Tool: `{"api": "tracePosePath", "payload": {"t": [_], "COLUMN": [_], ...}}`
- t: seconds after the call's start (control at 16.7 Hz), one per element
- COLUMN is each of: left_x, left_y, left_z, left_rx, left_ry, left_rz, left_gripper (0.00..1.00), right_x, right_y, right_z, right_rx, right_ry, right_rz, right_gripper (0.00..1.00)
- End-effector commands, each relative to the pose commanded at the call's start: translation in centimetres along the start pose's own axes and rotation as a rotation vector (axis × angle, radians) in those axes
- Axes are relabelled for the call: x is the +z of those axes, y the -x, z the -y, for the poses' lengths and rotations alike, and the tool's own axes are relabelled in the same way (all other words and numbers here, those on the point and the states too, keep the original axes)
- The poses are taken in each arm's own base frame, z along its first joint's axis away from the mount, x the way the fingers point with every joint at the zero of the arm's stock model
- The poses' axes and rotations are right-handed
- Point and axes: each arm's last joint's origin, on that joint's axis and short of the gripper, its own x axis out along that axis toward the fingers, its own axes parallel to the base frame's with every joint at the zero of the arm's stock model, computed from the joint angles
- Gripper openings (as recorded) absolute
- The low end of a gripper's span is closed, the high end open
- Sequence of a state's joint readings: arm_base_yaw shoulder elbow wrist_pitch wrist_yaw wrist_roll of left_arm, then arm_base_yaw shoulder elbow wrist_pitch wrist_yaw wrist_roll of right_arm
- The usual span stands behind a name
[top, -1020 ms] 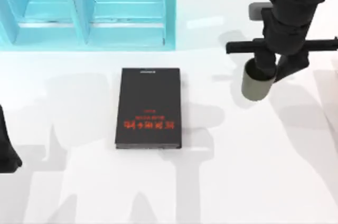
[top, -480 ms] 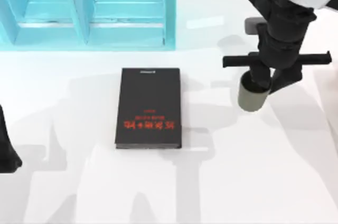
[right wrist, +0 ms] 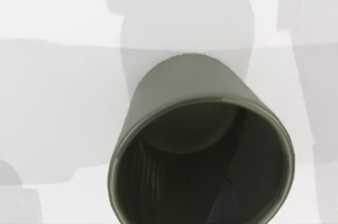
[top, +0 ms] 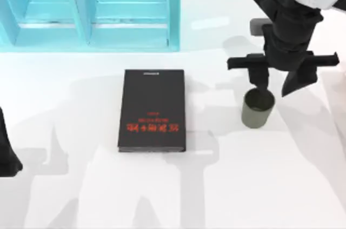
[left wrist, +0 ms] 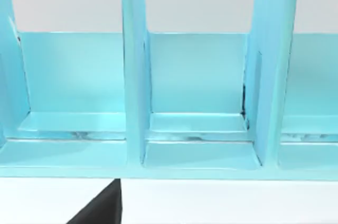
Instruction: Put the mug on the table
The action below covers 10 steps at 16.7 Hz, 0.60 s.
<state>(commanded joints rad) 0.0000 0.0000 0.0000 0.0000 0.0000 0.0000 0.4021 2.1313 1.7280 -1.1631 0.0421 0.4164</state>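
From the top view, the mug is seen upright on the table, right of the black book. The right gripper is held just above it, fingers spread apart. The left arm is parked at the left edge.

In the left wrist view, the turquoise shelf unit is shown with bare compartments.

In the right wrist view, the mug's hollow is seen unfilled.

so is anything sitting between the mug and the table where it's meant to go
Nothing visible does. The mug stands upright on bare white table, right of the black book and apart from it. The right gripper is just above its rim with fingers spread. The left arm is parked at the table's left edge.
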Motion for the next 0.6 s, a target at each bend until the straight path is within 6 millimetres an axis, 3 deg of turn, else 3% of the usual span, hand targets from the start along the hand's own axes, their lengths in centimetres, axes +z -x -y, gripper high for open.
{"api": "tracePosePath", "payload": {"t": [0.24,0.6], "left_x": [0.0,0.0], "left_y": [0.0,0.0], "left_z": [0.0,0.0], "left_rx": [0.0,0.0], "left_ry": [0.0,0.0], "left_rz": [0.0,0.0], "left_gripper": [1.0,1.0], "right_x": [0.0,0.0], "right_y": [0.0,0.0], "right_z": [0.0,0.0], "right_rx": [0.0,0.0], "right_ry": [0.0,0.0], "right_rz": [0.0,0.0], "right_gripper": [0.98,1.0]}}
